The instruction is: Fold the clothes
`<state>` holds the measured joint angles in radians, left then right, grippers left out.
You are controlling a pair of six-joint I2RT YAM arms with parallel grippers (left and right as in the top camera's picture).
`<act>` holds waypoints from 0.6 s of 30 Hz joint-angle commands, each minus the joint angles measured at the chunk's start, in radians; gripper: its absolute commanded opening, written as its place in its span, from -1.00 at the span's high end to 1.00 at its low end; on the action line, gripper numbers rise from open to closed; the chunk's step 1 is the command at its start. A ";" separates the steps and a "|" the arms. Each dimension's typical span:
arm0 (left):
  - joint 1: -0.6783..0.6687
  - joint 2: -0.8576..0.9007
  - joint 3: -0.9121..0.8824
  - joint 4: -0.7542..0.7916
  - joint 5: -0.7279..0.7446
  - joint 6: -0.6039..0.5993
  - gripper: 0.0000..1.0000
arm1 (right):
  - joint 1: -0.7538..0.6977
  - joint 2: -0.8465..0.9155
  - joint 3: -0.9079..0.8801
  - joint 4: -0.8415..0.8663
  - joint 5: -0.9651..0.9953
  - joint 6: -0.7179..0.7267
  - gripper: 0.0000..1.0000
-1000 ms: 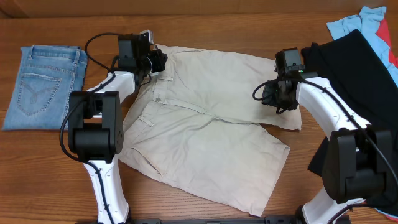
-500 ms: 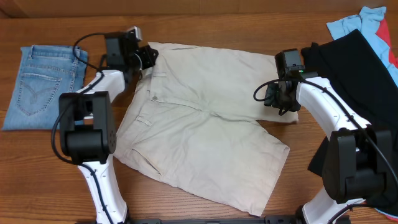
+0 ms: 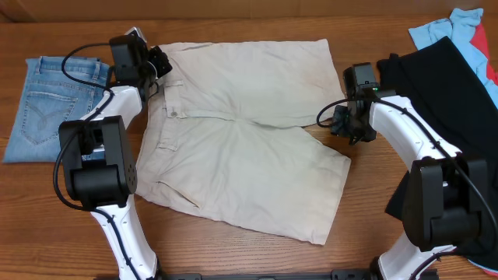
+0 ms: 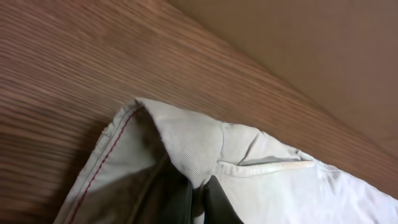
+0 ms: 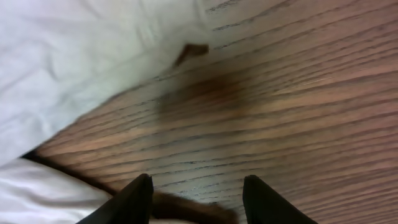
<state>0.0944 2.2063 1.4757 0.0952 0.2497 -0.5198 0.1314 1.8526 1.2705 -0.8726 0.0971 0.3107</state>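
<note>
A: Left end effector?
B: Extended toward far-left, clamped on waistband corner of shorts; red stitching along edge.
A: Right end effector?
B: Low over surface, fingers spread, beside leg hem. Shorts flat, mid-surface.

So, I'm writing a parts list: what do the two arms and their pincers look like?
Both match: white rounded shells between black cylindrical joints on the left arm and right arm, a black cable looping beside each. The left pincer and right pincer are black, with black camera blocks behind them.
</note>
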 commanded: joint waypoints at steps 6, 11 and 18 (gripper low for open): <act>0.025 -0.076 0.063 -0.267 -0.001 0.188 -1.00 | -0.004 -0.022 0.055 -0.043 0.014 0.003 -0.22; 0.025 -0.180 0.063 -0.516 -0.164 0.255 -1.00 | -0.006 -0.102 0.100 -0.072 0.014 0.003 -0.34; 0.025 -0.372 0.063 -0.961 -0.195 0.207 -1.00 | -0.029 -0.254 0.106 -0.149 -0.110 0.003 -1.00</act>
<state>0.1158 1.9297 1.5181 -0.7689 0.0959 -0.3130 0.1196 1.6775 1.3483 -0.9985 0.0597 0.3141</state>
